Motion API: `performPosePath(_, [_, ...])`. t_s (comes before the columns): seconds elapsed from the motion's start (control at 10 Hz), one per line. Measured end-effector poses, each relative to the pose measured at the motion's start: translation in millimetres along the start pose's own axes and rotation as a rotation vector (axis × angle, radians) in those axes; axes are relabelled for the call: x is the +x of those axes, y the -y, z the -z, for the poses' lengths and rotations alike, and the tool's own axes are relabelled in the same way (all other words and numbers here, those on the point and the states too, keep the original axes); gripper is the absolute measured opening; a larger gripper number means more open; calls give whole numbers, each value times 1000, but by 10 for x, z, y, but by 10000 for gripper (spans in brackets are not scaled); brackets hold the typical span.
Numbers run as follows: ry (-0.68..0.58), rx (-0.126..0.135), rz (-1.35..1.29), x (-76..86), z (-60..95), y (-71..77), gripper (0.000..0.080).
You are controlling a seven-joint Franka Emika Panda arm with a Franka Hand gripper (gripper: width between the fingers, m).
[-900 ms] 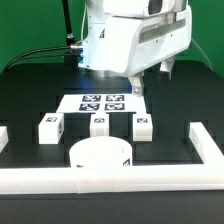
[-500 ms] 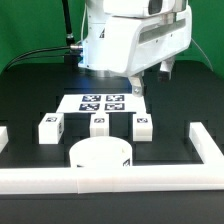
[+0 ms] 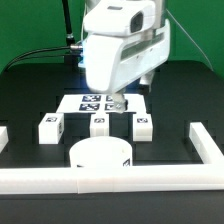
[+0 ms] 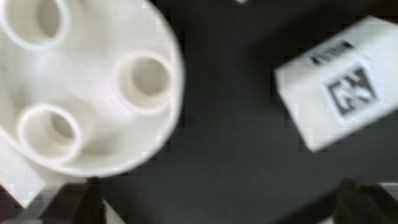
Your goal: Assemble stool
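Note:
The white round seat (image 3: 101, 155) stands near the front rail, and in the wrist view (image 4: 89, 80) its face shows round sockets. Three white tagged leg blocks sit in a row behind it: one toward the exterior view's left (image 3: 49, 126), one in the middle (image 3: 98, 124), one toward the right (image 3: 142, 125). One leg block shows in the wrist view (image 4: 347, 95). My gripper (image 3: 118, 103) hangs above the dark table, just to the right of the middle block. In the wrist view the gripper (image 4: 217, 205) is open and empty, with only dark table between its fingers.
Long white border rails run along the front (image 3: 110, 181) and up the exterior view's right side (image 3: 205, 145), with a short piece at the left edge (image 3: 3, 135). Black cables trail at the back left (image 3: 40, 55).
The arm has swung toward the exterior view's left and come lower, so the gripper now sits over the dark table to the right of the middle block. The stool parts have not moved.

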State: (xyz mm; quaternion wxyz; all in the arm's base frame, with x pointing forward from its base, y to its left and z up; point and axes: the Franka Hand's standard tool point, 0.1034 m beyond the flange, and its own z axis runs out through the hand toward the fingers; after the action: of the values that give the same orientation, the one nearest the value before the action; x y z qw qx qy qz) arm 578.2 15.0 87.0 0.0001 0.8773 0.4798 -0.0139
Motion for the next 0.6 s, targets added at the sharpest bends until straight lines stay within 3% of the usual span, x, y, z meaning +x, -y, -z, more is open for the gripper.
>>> performPosePath(0.2, [-1, 1, 8, -54, -80, -87, 650])
performPosePath(0.6, [1, 5, 9, -53, -108, -76, 650])
